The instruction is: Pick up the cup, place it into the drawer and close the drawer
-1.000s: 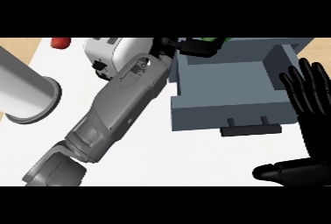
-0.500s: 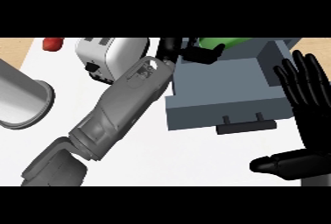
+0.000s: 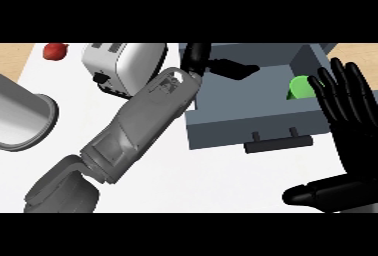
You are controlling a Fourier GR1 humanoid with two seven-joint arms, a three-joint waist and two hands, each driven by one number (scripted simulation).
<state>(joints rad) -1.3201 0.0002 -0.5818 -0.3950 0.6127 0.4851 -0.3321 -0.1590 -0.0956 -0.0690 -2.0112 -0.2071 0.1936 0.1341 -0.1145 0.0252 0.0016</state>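
Now green cup [image 3: 299, 87] inside open drawer [image 3: 251, 127]

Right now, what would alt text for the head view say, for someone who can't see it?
A green cup sits inside an open grey drawer, while the robot's left hand reaches over the drawer's back left part. The right hand is open, fingers up, at the right edge. A toaster, a red thing and a metal pot stand to the left.

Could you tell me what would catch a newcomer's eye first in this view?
The left hand reaches on its grey forearm over the open grey drawer at centre. A green cup sits in the drawer's right side, partly behind the open right hand raised at the right edge.
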